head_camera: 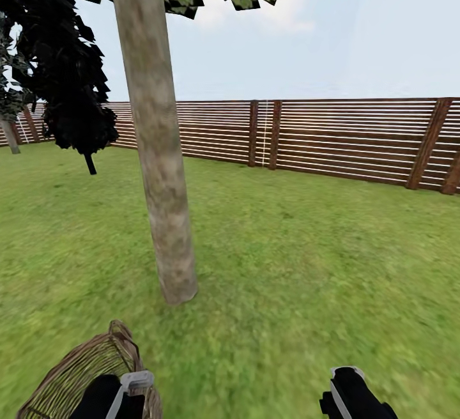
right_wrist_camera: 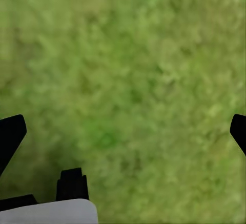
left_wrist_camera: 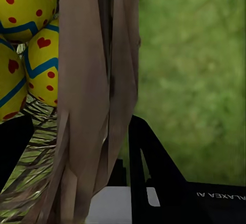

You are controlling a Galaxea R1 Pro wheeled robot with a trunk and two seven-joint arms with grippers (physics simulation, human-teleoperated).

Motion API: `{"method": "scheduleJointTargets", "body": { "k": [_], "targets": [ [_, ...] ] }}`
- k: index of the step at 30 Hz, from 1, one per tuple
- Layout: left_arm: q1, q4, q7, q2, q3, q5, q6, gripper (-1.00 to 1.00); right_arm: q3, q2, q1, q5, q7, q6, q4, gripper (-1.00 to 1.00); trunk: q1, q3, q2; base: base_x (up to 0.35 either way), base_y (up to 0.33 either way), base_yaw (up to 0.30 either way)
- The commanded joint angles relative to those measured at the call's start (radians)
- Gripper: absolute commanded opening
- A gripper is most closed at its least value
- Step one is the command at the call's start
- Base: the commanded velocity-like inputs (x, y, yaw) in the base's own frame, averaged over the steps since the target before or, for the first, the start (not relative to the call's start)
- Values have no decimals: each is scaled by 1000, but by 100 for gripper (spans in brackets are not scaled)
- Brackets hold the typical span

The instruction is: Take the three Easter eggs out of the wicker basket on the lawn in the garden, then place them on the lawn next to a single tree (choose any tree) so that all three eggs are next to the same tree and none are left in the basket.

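Three eggs [left_wrist_camera: 36, 55] sit in the basket [head_camera: 83, 368], which my left fingers [left_wrist_camera: 154, 167] pinch by its wall, close to the tree [head_camera: 160, 170]. My right fingers [right_wrist_camera: 13, 137] are spread wide over bare lawn [right_wrist_camera: 133, 80], holding nothing. By my judgement, no egg is placed yet; all three remain to do.

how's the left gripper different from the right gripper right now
The left gripper is closed around the wicker basket wall, with the Easter eggs inside; the right gripper is spread open and empty. The left is at the basket; the right hangs over bare lawn. Both have black fingers.
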Motion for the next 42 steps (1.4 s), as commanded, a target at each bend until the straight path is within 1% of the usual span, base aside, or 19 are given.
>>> {"method": "scheduleJointTargets", "body": {
  "k": [1, 42],
  "targets": [
    [-1, -1, -6, 0, 2, -18, 4, -100, -2, 1, 0, 8, 3, 5, -1, 100, 4, -4, -8, 3, 0, 0],
    [-1, 0, -6, 0, 2, -18, 5, -100, -2, 1, -1, 8, 3, 5, -1, 100, 161, -133, -295, 0, 0, 0]
  ]
}}
